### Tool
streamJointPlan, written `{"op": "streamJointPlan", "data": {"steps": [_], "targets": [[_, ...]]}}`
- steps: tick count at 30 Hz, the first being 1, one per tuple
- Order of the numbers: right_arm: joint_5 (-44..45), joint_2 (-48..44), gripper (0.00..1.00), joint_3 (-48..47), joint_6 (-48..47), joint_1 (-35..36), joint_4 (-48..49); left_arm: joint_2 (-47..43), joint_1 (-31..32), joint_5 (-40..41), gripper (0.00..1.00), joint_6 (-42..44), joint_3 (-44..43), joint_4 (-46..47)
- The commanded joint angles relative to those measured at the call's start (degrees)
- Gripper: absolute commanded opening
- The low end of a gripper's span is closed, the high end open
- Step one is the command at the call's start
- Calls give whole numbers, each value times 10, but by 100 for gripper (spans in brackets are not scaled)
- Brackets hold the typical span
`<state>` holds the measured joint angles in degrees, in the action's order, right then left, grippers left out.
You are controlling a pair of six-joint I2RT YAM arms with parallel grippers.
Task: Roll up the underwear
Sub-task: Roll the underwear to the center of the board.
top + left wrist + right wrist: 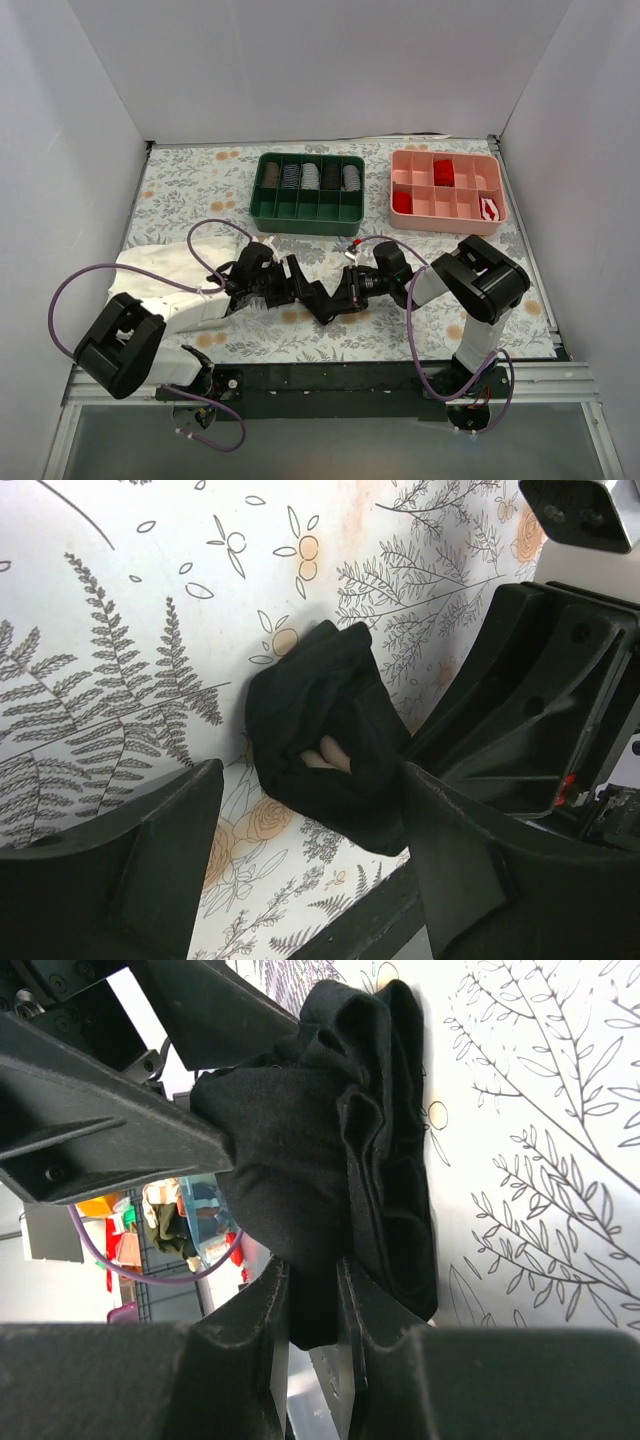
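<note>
Near centre of the surface [262,342], the underwear [322,302] sits as a bunched black wad between the two arms, a bit of pale tablecloth showing through a gap in the left wrist view. Right hand [312,1300] is pinched on a fold of it from the right. Left hand [294,285] is spread wide on the wad's left, one finger [110,1150] touching the cloth. Both are equally close. Long axis looks roughly near-to-far, hard to be sure. It's not a neat roll yet, I'd say. Open surface lies near and far; green tray [306,212] and pink tray [447,218] sit well off at the far side, white cloth [160,275] off left.
</note>
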<state>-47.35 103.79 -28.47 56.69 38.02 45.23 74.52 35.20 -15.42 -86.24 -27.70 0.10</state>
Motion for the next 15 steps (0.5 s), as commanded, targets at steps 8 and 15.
{"op": "streamJointPlan", "data": {"steps": [8,15], "targets": [[-5,-5,24,3,2,1,11,47,21,42,41,-29,-12,28],[3,-46,49,-22,-86,3,-97,57,22,41,30,-24,-14,8]]}}
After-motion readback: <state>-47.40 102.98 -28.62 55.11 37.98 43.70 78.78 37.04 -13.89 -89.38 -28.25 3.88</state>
